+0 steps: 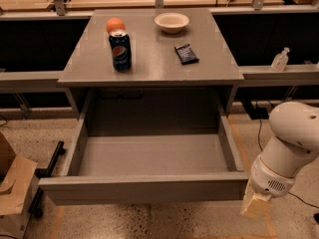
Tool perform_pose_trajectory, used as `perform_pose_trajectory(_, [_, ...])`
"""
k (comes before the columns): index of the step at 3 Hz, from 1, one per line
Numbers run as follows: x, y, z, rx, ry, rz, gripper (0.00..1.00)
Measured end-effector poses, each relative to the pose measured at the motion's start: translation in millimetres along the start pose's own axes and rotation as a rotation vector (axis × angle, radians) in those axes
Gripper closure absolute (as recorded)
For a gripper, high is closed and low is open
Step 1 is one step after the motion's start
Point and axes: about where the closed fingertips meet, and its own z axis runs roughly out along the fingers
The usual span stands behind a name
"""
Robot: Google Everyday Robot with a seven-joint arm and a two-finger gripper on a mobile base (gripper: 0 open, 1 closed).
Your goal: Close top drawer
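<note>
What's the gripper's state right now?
Gripper: cannot be told; it is low beside the open drawer's front right corner.

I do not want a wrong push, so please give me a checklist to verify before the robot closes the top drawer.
1. The top drawer is pulled out and needs closing: ok.
2. Nothing inside the drawer could jam it: ok, it looks empty.
3. The gripper is lined up in front of the front panel: not ok, it hangs past the panel's right corner and a little lower.
4. The gripper is in contact with the panel: cannot tell.
5. The can and bowl on the cabinet top stand upright and back from the front edge: ok.
</note>
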Motion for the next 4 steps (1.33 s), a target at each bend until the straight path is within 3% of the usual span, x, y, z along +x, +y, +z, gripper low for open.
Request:
perform_pose_trajectory(1, [-14,-27,-38,0.166,-0.047,-0.05,1.0])
perform_pose_trajectory(2, [-28,-49,-56,0.266,-0.089,-0.07,1.0])
perform_pose_trajectory(3, [-29,-47,-61,0.264,-0.089,-0.069,1.0])
perform_pose_trajectory(4, [-37,-54,-66,0.303,-0.088,-0.089,1.0])
